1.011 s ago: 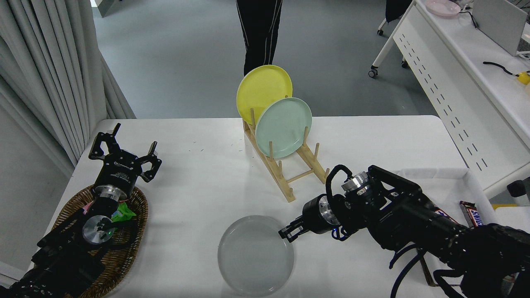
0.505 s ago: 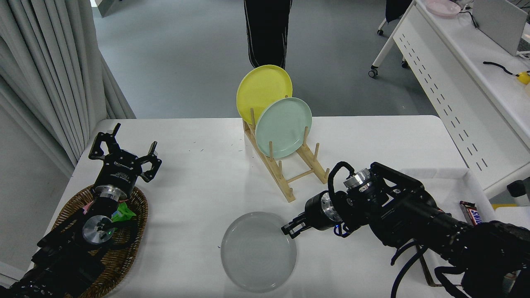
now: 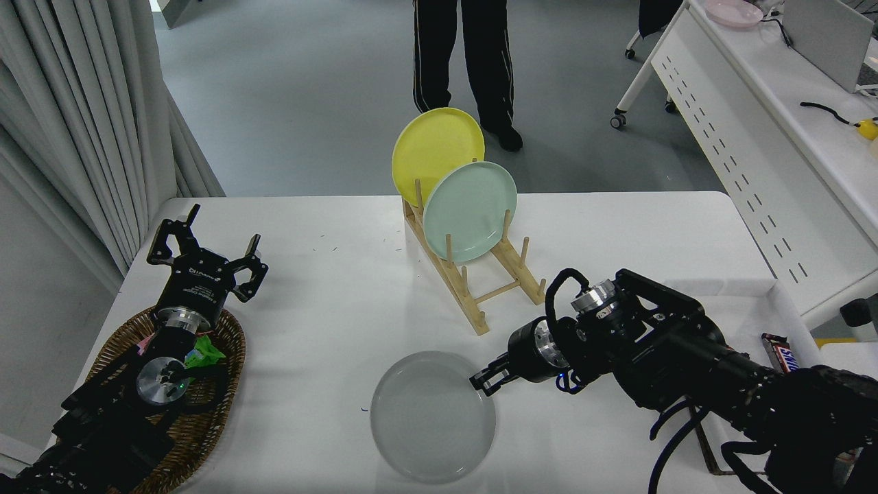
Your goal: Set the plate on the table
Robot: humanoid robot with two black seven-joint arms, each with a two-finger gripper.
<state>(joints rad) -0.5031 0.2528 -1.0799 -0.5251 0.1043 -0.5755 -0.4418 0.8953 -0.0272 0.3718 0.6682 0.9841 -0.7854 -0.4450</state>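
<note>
The pale grey-white plate [image 3: 433, 416] lies flat at the front middle of the white table [image 3: 329, 309]; I cannot tell whether it rests on the surface or hangs just above it. My right gripper [image 3: 483, 381] comes in from the lower right and is shut on the plate's upper right rim. My left gripper [image 3: 206, 250] is parked open and empty at the left, over the table's left part.
A wooden rack [image 3: 480, 288] behind the plate holds a yellow plate [image 3: 435, 154] and a mint green plate [image 3: 468, 209] upright. A wicker basket [image 3: 206, 412] lies at the lower left under the left arm. Candy bars [image 3: 782, 353] lie at the right. A person's legs [image 3: 466, 62] stand beyond the far edge.
My right gripper has moved slightly right and away, and the plate has moved with it. The person at the far side has stepped to the right. The left arm has not moved.
</note>
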